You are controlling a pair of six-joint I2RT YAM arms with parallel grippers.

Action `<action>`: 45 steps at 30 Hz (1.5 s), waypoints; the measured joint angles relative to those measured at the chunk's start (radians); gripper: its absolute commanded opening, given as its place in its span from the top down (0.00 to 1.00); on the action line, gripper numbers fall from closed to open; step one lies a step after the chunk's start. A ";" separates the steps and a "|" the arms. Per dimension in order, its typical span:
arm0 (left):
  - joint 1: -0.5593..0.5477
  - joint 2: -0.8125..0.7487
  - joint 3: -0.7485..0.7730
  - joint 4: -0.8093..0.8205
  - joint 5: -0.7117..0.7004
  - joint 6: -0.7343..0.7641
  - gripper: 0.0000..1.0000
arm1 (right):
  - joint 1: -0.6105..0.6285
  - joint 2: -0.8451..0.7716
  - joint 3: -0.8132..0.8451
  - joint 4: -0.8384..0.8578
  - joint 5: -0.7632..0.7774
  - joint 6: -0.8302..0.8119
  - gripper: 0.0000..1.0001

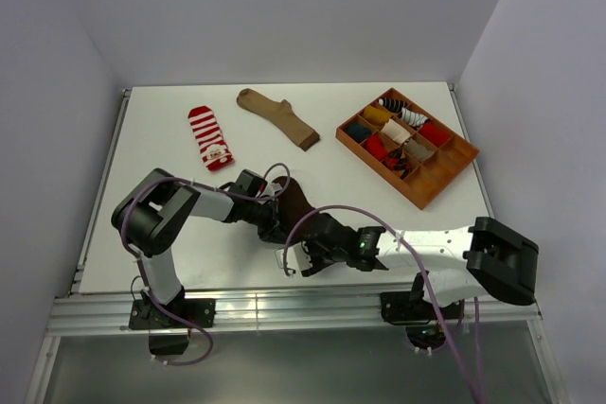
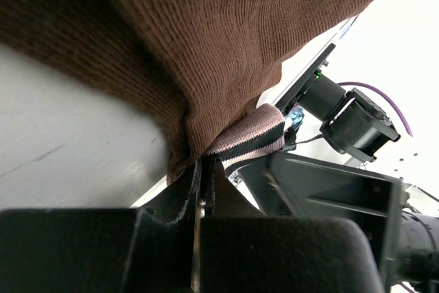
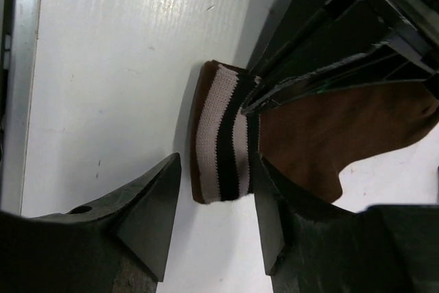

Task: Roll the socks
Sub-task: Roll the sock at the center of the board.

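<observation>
The dark brown sock [image 1: 294, 198] lies at the table's near middle; its striped cuff [image 3: 223, 135] points toward the arms. My left gripper [image 1: 274, 219] is shut on the brown fabric just beside the cuff [image 2: 250, 138], its fingertips [image 2: 184, 183] pinching a fold. My right gripper [image 3: 216, 197] is open with the cuff's end between its fingers, apart from the left one; in the top view it [image 1: 299, 258] sits just in front of the sock. The red-and-white striped sock [image 1: 210, 137] and the plain tan sock [image 1: 279, 117] lie flat at the back. No loose black argyle sock shows.
An orange compartment tray [image 1: 453, 166] with several rolled socks stands at the back right. The table's front edge and metal rail [image 1: 284, 305] run just in front of the grippers. Purple cables [image 1: 322, 219] loop over both arms.
</observation>
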 measured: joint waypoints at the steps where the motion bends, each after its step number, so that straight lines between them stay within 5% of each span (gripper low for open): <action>1: 0.000 0.000 0.000 0.000 0.001 0.000 1.00 | 0.007 0.015 0.000 0.012 0.010 -0.002 0.51; 9: 0.006 0.003 -0.001 0.003 0.011 0.000 1.00 | 0.016 0.055 -0.027 0.050 0.051 -0.016 0.53; 19: 0.013 0.004 -0.001 -0.007 0.020 0.017 0.96 | 0.012 0.083 -0.003 0.031 0.032 -0.002 0.66; 34: 0.034 -0.131 0.025 -0.128 -0.184 0.124 0.75 | -0.235 0.288 0.338 -0.414 -0.327 0.016 0.77; 45: 0.046 -0.310 -0.066 -0.089 -0.369 0.144 0.86 | -0.338 0.495 0.537 -0.678 -0.531 -0.026 0.77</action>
